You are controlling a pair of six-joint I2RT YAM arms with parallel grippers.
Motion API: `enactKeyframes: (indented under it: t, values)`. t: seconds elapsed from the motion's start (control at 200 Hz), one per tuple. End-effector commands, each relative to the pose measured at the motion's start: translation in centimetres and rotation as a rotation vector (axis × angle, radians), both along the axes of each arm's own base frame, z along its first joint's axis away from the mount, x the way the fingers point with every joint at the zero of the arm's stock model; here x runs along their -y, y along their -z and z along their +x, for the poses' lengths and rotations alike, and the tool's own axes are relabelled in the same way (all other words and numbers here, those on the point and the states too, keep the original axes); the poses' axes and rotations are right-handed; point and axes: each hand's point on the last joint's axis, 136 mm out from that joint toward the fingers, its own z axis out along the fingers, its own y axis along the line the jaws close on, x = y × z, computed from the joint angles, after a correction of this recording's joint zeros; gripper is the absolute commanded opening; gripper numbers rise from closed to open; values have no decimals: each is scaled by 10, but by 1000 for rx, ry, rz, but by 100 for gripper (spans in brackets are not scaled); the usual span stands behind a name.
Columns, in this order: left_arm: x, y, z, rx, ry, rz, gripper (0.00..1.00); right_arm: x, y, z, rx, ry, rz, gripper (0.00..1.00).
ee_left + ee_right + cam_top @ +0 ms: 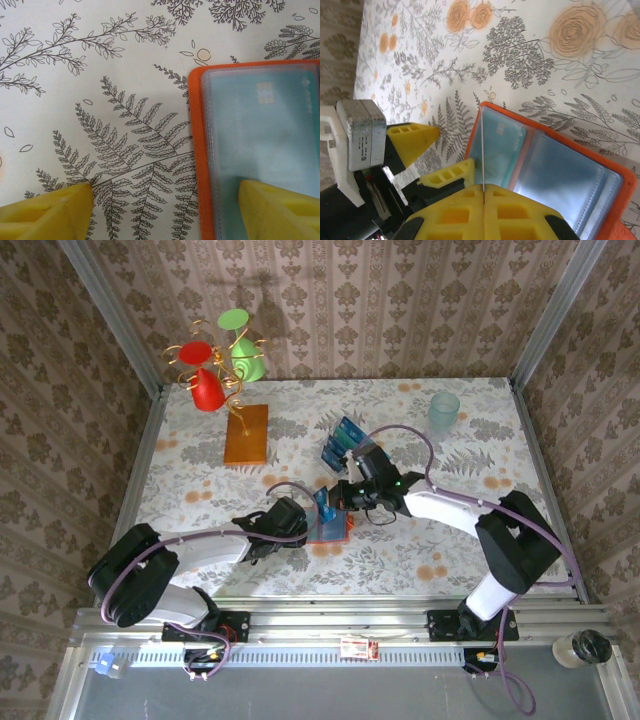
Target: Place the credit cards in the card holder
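Note:
The orange card holder (334, 532) lies open on the flowered cloth, its clear sleeves up (580, 175). A teal credit card (265, 125) sits in its left sleeve. My right gripper (484, 189) is shut on another credit card (483, 150), seen edge-on as a thin line and standing upright over the holder's left page (325, 506). My left gripper (165, 190) is open, one finger (280, 210) over the holder's sleeve and the other (50, 210) on the cloth beside the orange rim (197, 150). More blue credit cards (344, 441) stand in a bunch behind.
An orange-brown board (247, 435) at the back left carries a wire stand with red and green cups (207, 387). A pale teal cup (443, 412) stands at the back right. Patterned walls close in the table on three sides.

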Motion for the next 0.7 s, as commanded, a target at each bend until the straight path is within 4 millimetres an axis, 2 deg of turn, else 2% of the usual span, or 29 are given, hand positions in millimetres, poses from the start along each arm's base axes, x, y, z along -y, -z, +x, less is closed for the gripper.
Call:
enactKeyframes:
  t: [0.0,0.285,0.695]
  values:
    - [-12,5,-2,-1,-33,25,77,4,2,4,-1,133,62,0]
    - [-14,6,-3,-3,-44,27,77,-8,7,-1,108,237,145,0]
    - [-14,6,-6,-1,-50,30,77,-6,25,-1,144,303,158,0]
